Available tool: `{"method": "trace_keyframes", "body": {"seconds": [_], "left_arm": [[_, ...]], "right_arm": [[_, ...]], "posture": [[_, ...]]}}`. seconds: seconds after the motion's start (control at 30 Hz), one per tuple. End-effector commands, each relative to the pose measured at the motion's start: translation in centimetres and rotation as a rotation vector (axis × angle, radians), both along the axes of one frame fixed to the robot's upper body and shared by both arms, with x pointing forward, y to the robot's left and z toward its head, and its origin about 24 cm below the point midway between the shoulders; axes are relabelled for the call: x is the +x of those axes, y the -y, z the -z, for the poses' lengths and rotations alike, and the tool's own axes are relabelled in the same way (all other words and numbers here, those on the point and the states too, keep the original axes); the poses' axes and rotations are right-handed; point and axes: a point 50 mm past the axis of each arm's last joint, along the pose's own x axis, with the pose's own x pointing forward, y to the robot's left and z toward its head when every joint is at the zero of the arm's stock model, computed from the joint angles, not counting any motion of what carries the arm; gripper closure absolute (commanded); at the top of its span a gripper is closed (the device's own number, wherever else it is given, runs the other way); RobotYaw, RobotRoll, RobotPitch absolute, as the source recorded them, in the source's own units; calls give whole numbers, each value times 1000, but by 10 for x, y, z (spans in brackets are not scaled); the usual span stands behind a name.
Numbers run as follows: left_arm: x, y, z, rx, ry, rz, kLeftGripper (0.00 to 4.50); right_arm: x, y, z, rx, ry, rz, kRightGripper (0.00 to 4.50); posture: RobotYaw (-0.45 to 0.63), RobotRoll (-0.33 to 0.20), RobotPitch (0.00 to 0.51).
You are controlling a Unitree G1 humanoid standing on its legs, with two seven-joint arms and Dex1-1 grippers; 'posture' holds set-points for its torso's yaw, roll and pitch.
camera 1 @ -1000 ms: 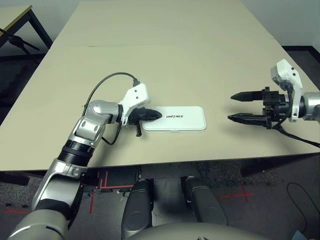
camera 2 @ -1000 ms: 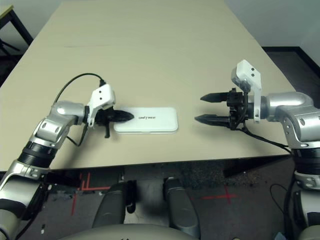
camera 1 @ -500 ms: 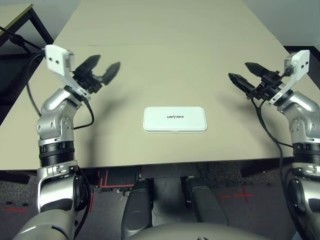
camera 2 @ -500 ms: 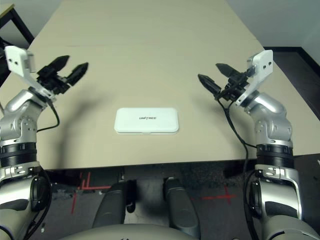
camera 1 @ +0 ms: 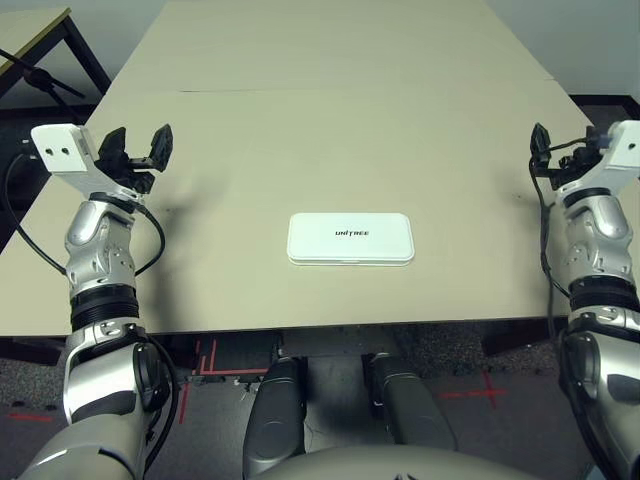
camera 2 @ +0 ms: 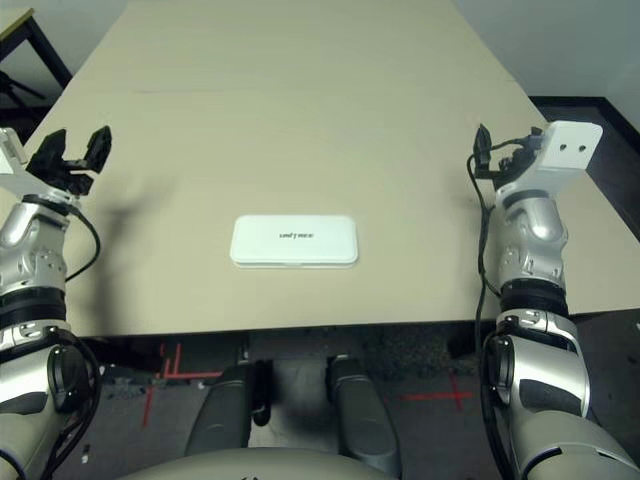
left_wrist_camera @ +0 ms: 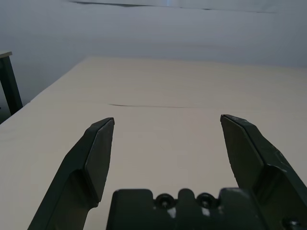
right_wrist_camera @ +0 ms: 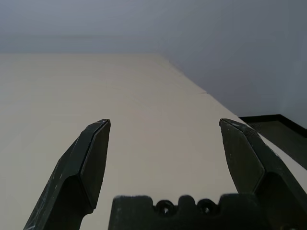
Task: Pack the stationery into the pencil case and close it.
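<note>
Pencil case (camera 1: 350,238) lies lid shut mid-frame, so I judge packing done. Left gripper (camera 1: 136,147) and right gripper (right_wrist_camera: 163,143) both spread wide, empty; nothing left but parking.

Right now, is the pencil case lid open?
No, the white pencil case lies flat on the table with its lettered lid shut, both grippers apart from it.

pencil case (camera 1: 350,238): smooth white hard plastic, slight sheen | desk (camera 1: 340,120): matt pale beige laminate, smooth | left claw (left_wrist_camera: 168,139): matt black plastic fingers | forearms: brushed silver metal
</note>
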Motion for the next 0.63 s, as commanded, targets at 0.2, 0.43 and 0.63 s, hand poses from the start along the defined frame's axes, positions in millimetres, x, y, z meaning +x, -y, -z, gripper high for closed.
{"method": "trace_keyframes", "body": {"seconds": [0.2, 0.43, 0.63], "left_arm": [[-2, -1, 1, 24, -9, -7, 62], [-2, 3, 2, 33, -15, 4, 62], [1, 5, -1, 37, -9, 14, 62]], "right_arm": [[-2, 1, 6, 17, -3, -3, 0], [-2, -2, 9, 18, -8, -13, 0], [-1, -4, 11, 21, -12, -25, 0]], "posture": [[-115, 0, 152], [-121, 0, 146], [-119, 0, 129]]}}
